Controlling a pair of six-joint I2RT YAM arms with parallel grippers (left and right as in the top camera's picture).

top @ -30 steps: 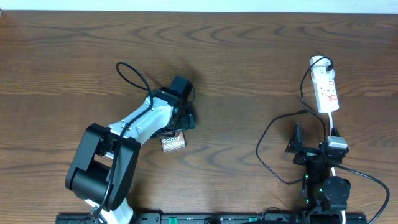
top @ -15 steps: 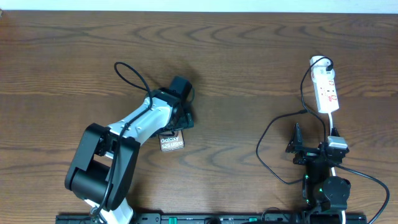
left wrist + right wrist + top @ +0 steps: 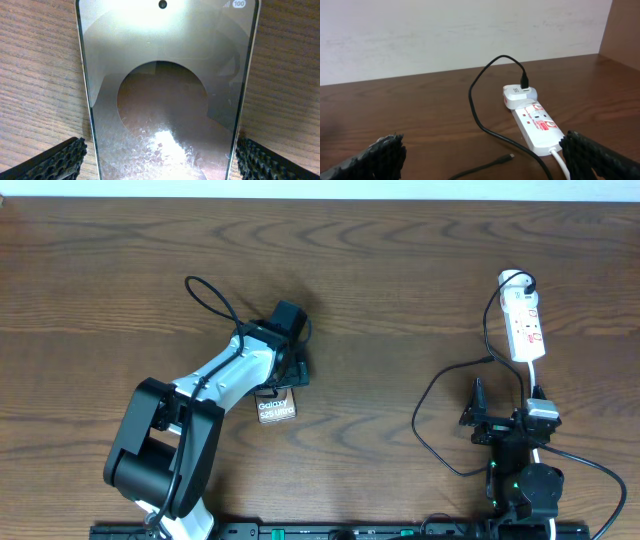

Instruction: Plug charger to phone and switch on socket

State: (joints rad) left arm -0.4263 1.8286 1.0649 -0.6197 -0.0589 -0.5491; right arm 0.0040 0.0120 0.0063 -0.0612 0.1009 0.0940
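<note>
Grey-brown glossy slab phone [image 3: 162, 100]: flat on wooden worktop [image 3: 35, 75], left of centre, nudged slightly leftward in the last second. Left end effector [image 3: 161, 159]: fingers apart, straddling the phone's edges, grasp judged imminent. Right end effector [image 3: 487, 155]: apart, empty. Thin black charger cable [image 3: 472, 100] and white power-strip socket [image 3: 537, 125]: far right, unmoved.

Dark wood-grain table [image 3: 400, 280], pale wall [image 3: 445, 30] behind its far edge.

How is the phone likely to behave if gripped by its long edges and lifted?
The phone looks like a rigid flat slab, so it should probably stay stiff. Its glossy, reflective face and thin smooth edges suggest it could slip under a light grip. Lying flat on the wood table, it seems unlikely to roll or tip.
</note>
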